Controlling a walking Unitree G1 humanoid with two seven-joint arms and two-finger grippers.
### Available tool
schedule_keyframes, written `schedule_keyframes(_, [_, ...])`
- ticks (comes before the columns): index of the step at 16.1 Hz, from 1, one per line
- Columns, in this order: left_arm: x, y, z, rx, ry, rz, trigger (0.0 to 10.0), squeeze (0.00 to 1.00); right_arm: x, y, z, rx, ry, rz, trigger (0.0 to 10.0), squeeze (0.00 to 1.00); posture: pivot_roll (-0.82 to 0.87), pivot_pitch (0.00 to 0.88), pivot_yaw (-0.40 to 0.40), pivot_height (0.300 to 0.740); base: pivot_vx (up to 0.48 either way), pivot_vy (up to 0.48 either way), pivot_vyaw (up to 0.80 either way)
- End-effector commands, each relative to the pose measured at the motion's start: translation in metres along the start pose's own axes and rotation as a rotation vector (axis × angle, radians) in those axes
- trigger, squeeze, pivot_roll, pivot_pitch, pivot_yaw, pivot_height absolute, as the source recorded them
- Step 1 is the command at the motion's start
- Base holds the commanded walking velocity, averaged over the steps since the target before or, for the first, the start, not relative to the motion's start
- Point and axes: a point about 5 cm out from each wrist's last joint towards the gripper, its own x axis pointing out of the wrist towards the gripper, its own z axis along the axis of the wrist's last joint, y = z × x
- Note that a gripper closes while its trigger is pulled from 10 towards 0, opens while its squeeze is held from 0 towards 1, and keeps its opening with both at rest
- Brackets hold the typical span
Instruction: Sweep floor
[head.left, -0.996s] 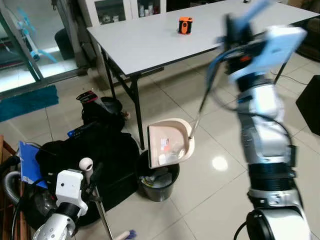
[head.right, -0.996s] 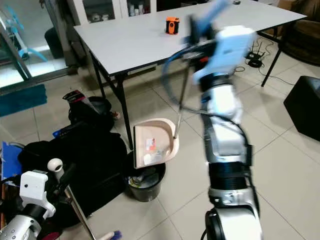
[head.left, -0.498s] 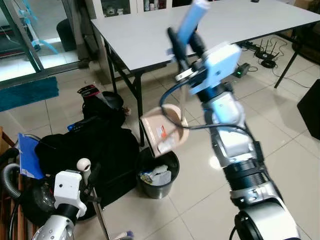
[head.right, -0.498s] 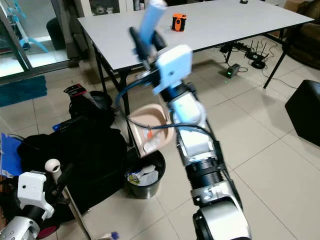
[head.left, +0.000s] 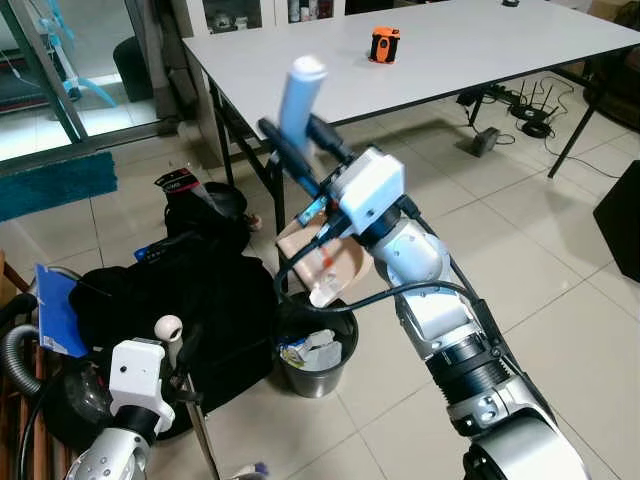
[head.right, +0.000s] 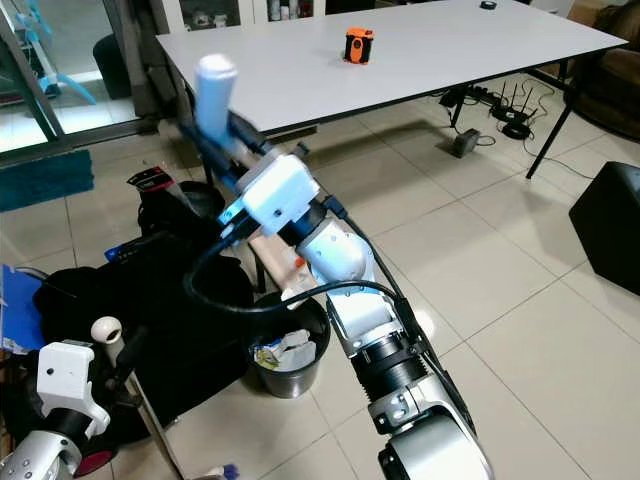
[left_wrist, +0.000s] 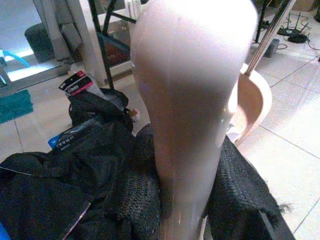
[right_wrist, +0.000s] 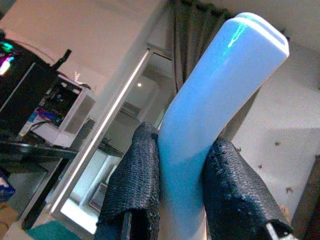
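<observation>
My right gripper (head.left: 303, 137) is shut on the pale blue grip of the dustpan handle (head.left: 298, 92), raised high and leaning toward my left. In the right wrist view the same gripper (right_wrist: 182, 139) clamps the blue handle (right_wrist: 210, 85). The beige dustpan (head.left: 325, 262) hangs steeply tilted just above the black bin (head.left: 347, 345), which holds crumpled rubbish (head.left: 310, 350). At the lower left my left gripper (head.left: 182, 350) is shut on the white-topped broom handle (head.left: 170, 327). The left wrist view shows that gripper (left_wrist: 185, 150) around the pale broom handle (left_wrist: 190, 90), with the dustpan (left_wrist: 252, 102) beyond.
A long white table (head.left: 450, 50) with an orange tape measure (head.left: 381, 45) stands behind. A black bag (head.left: 170, 290) lies left of the bin, with a blue sheet (head.left: 55, 322) beside it. A dark box (head.left: 622, 215) stands at the right; a teal mat (head.left: 55, 195) lies far left.
My right arm has swung the dustpan handle from the right across to the left, tipping the pan steeply over the bin. The left arm and broom stayed put.
</observation>
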Motion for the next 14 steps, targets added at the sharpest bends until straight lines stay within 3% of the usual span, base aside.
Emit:
schedule_keyframes(1, [0.003,0.0,0.008,0.013,-0.029,0.001,10.0,0.0,0.002,0.001,0.008,-0.046,-0.061,0.038,10.0,0.0,0.12,0.023,0.003,0.74,0.0,0.0,0.0])
schedule_keyframes(4, [0.004,0.0,0.008,0.011,-0.029,0.001,10.0,0.0,0.002,0.002,0.009,-0.039,-0.074,0.032,10.0,0.0,0.11,0.02,0.003,0.74,0.0,0.0,0.0])
schedule_keyframes(7, [0.006,-0.001,0.008,0.005,-0.029,-0.004,10.0,0.0,0.003,0.0,0.009,0.025,-0.065,-0.004,10.0,0.0,0.11,0.016,0.005,0.74,0.0,0.0,0.0])
schedule_keyframes(9, [0.007,-0.001,0.009,0.003,-0.03,-0.008,10.0,0.0,0.0,-0.006,0.007,-0.014,-0.03,-0.002,10.0,0.0,0.11,0.013,0.003,0.74,0.0,0.0,0.0])
schedule_keyframes(12, [0.009,-0.002,0.009,0.002,-0.034,-0.011,10.0,0.0,-0.005,-0.029,0.009,-0.114,0.019,-0.031,10.0,0.0,0.1,0.01,0.002,0.74,0.0,0.0,0.0])
schedule_keyframes(13, [0.009,-0.004,0.009,0.003,-0.037,-0.02,10.0,0.0,-0.013,-0.05,0.011,-0.174,0.073,-0.104,10.0,0.0,0.07,0.007,0.0,0.74,0.0,0.0,0.0])
schedule_keyframes(14, [0.01,-0.004,0.009,0.002,-0.039,-0.023,10.0,0.0,-0.017,-0.058,0.012,-0.196,0.096,-0.138,10.0,0.0,0.07,0.007,0.0,0.74,0.0,0.0,0.0])
